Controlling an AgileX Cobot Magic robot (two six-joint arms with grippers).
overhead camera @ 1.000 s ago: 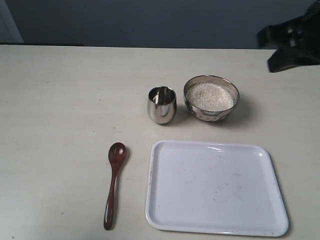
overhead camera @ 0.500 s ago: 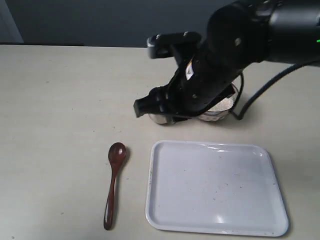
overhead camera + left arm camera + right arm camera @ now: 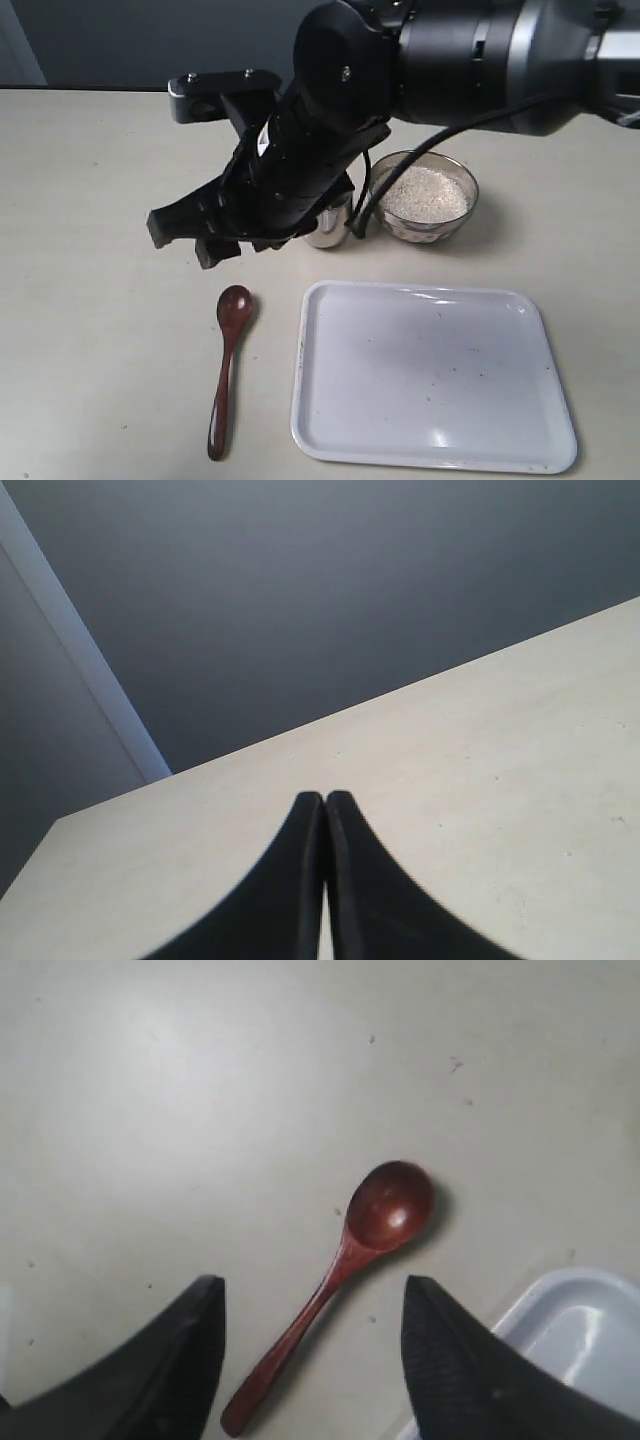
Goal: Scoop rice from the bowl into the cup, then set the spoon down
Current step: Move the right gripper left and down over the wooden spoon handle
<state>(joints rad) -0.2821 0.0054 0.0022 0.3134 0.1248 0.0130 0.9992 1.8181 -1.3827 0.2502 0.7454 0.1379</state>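
Pickup step: my right end effector (image 3: 312,1300) hangs open-jawed over the slim reddish-brown wooden spoon (image 3: 227,372); next, descend and clamp its handle.

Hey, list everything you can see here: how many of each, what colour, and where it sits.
Long dark reddish-brown wooden spoon: one, lying flat on the table, left of the tray in the exterior view.
Flat white rectangular tray: one, at the near edge of the exterior view.
Round shiny bowl with mirror-like sides: one, silvery, behind the tray.
Uncooked rice: one heap, off-white, in the bowl.
Small polished steel cup: one, mirror-silver, left of the bowl, partly hidden by the arm.
Pale beige table: one, under everything.
Right pincer: one, black, open, above the spoon.
Left pincer: one, black, shut and empty, over bare table.
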